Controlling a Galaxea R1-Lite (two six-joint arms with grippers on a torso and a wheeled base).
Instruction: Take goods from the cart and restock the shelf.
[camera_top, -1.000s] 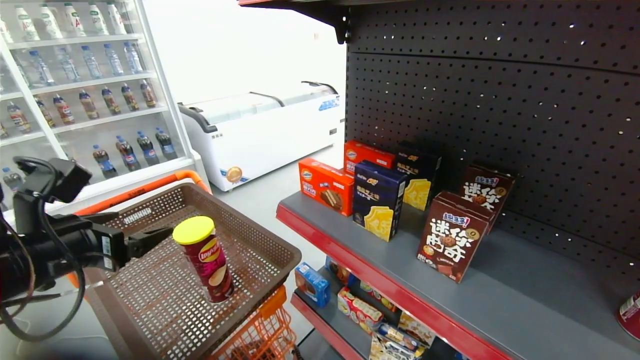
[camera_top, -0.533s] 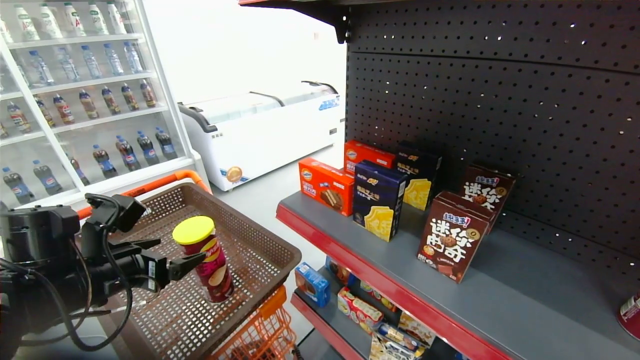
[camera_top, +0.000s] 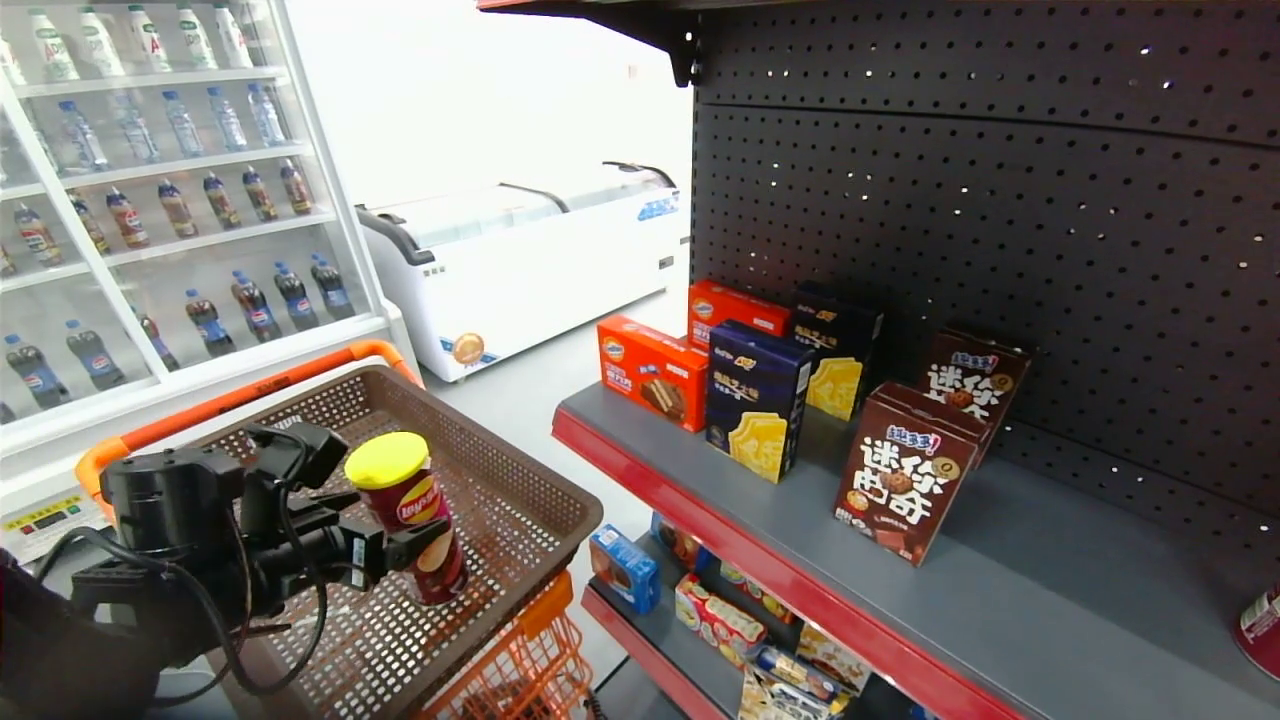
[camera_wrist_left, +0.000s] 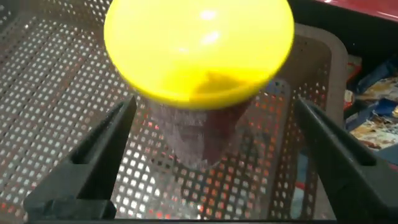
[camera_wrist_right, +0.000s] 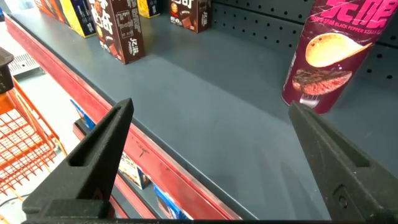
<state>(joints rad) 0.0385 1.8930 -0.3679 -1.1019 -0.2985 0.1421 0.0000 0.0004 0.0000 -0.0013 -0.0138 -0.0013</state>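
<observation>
The shelf (camera_top: 1050, 610) takes up the 3 o'clock half of the head view: a flat grey metal deck with a red front lip and a black perforated back panel. Snack boxes (camera_top: 760, 400), cardboard by the look of them, stand in rows toward its 12 o'clock end. The deck runs on toward 4 o'clock to a second can (camera_top: 1262, 620) at the edge. At 8 o'clock sits the cart basket (camera_top: 550, 500), rigid brown plastic with a fine grid of holes, seated on an orange wire frame.

The chip can (camera_top: 410, 515) stands upright on the basket floor, near the rim that faces the shelf. It is a slim, smooth cylinder with a maroon printed wrap and a flat yellow plastic lid (camera_wrist_left: 199, 46), and its long axis is vertical. The left gripper (camera_wrist_left: 211, 118) meets it level from 9 o'clock with its jaws spread wide. One black finger sits on each side of the can's upper body with a gap on both sides, so nothing is gripped yet. The can lies dead ahead between the fingers, which cross its axis squarely. I judge that closing is all the grasp needs, though the thin wall may dent under a hard squeeze. The left arm is by far the nearer one.

The right gripper (camera_wrist_right: 208, 112) hangs over the grey deck, jaws apart and holding nothing, with the second can standing just beyond it.
</observation>
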